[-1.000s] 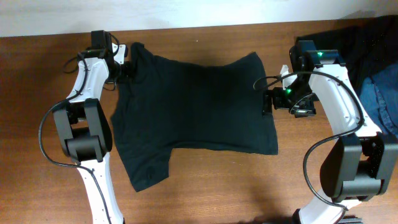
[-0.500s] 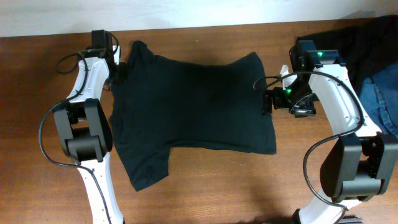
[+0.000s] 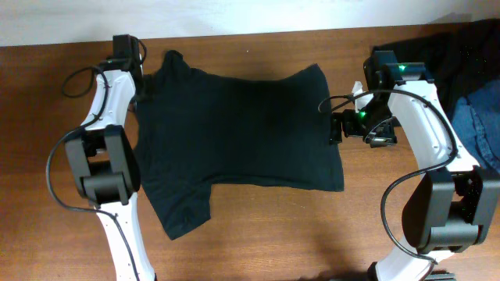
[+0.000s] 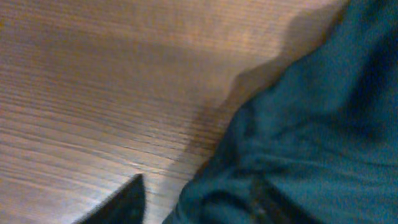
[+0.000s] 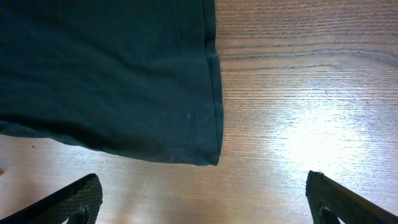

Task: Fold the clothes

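Black T-shirt point(image 3: 242, 129) lies spread on bench point(image 3: 273, 242), betw. the two arms. R hand point(image 3: 334, 128): fingers wide apart, empty, just beside shirt's hem. L hand point(image 3: 144, 81): at opposite shirt edge; wrist view blurred, but fingers half open; grip can't be told.

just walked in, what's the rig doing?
Two arms are set on either side of a black T-shirt spread flat on the table. The right gripper is open beside the shirt's hem, holding nothing. The left gripper is at the far left corner; it is half open, but its grip is unclear. No fold yet.
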You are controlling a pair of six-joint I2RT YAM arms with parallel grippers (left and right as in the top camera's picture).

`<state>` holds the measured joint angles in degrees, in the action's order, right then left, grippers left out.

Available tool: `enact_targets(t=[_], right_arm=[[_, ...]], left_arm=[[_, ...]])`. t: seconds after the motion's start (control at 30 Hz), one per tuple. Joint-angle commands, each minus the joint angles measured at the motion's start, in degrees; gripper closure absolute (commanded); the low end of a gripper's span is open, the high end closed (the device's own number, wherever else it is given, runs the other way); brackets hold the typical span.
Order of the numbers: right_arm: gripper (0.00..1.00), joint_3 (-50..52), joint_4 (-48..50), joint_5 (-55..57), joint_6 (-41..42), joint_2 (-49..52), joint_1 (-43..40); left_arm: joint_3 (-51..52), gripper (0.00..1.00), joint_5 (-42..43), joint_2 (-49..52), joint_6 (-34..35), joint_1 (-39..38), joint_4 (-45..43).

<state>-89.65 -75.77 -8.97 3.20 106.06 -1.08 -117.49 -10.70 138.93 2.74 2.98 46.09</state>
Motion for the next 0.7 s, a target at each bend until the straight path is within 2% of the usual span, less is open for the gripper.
enact_targets(t=[0.0, 0.07, 0.1, 0.2, 0.23, 0.37, 0.67], right_arm=[[0.01, 0.2, 0.2, -0.5, 0.3, -1.3, 0.3], [0.01, 0.2, 0.2, -0.5, 0.3, -1.3, 0.3], [0.01, 0.2, 0.2, -0.5, 0.3, -1.3, 0.3], [0.01, 0.2, 0.2, -0.5, 0.3, -1.3, 0.3], [0.01, 0.2, 0.2, -0.5, 0.3, -1.3, 0.3], [0.01, 0.2, 0.2, -0.5, 0.3, -1.3, 0.3], [0.01, 0.2, 0.2, -0.5, 0.3, -1.3, 0.3]], left_arm=[[-2.3, 0.37, 7.5, -8.4, 0.7, -0.5, 1.0], [-2.3, 0.36, 15.7, -9.7, 0.7, -0.6, 3.2], [-2.3, 0.32, 20.3, -10.2, 0.7, -0.6, 4.7], [-2.3, 0.13, 33.6, -10.5, 0.7, -0.8, 11.9], [-2.3, 0.01, 35.4, -10.5, 0.7, -1.0, 14.5], [-2.2, 0.01, 34.3, -10.4, 0.7, -1.1, 20.6], [-2.2, 0.00, 33.2, -10.4, 0.7, -1.1, 20.8]])
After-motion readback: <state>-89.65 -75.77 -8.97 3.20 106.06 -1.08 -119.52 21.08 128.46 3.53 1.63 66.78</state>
